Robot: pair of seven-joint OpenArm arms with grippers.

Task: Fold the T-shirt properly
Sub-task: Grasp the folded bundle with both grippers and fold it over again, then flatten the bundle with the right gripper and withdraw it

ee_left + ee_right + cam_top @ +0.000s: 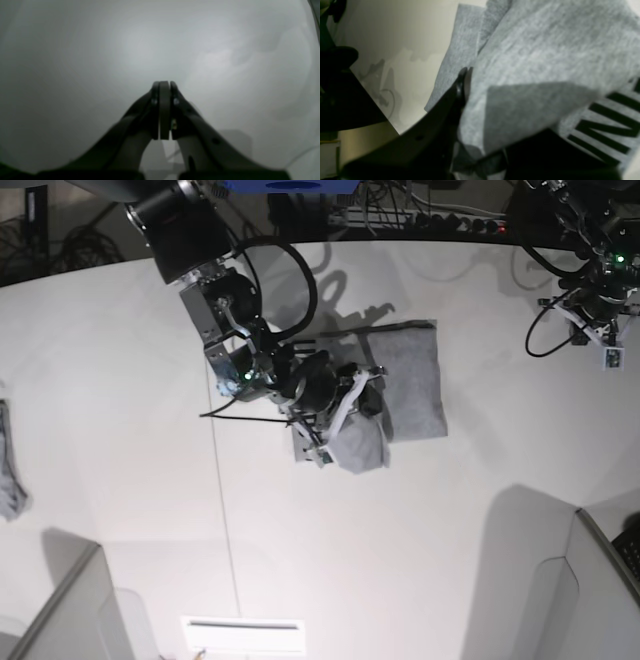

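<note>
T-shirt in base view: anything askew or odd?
The T-shirt is folded small, but its near-left flap is lifted in the right pincer, so that edge sits bunched and uneven. A second grey cloth lies at the table's far left edge.

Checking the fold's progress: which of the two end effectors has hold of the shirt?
The right end effector, pinching a raised fold of the grey T-shirt mid-table. The left end effector is shut on nothing, away from the cloth.

Base cam looks straight down on tabletop [420, 520]; wrist cams sit close behind jaws; right shares T-shirt [540, 50].
</note>
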